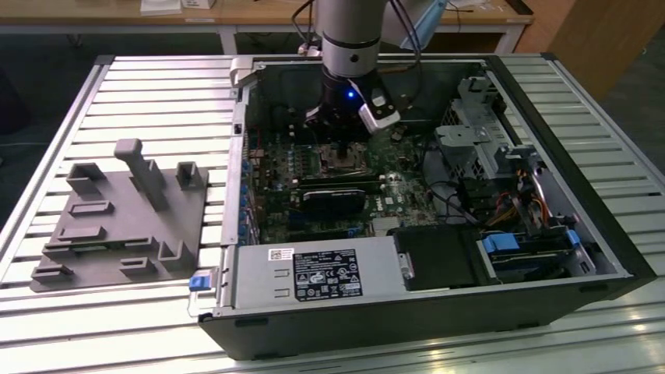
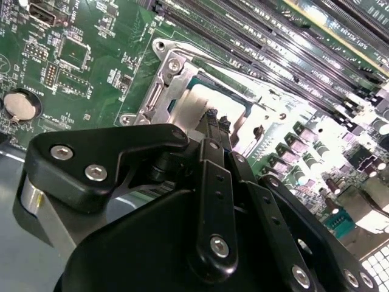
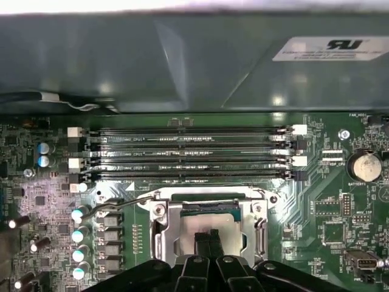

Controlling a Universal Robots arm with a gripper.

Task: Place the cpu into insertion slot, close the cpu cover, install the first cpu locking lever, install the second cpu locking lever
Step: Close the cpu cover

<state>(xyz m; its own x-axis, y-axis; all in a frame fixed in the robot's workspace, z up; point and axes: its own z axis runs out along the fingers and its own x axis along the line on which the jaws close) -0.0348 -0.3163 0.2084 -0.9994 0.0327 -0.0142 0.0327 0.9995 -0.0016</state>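
Gripper of the arm reaches down into the open computer case in the upper middle of the frame. Its tips are low over the insertion slot on the green motherboard. A grey fixture tray lies on the slatted table toward the exterior view's left, well apart from the work.

In the second wrist view the black fingertips are drawn together with no more than a sliver between them and nothing visibly clamped. They stand on or just above the pale face of the cpu, which sits inside the insertion slot. The cpu cover, a silver frame with screws at its corners, surrounds the chip; whether it lies fully flat cannot be told. A coin battery sits well apart on the board.

In the first wrist view the gripper is centred over the cpu, which is framed by the cpu cover. A thin wire locking lever juts out beside the socket toward a row of capacitors, apparently unlatched. The memory slots run just beyond.

Hazards, as judged:
- Tips bearing off-centre on the chip could tilt or slide it and bend the contacts beneath.
- A cover not seated square would fight the lever.
- Closed tips could slip off the thin wire and strike the capacitors or memory slots.
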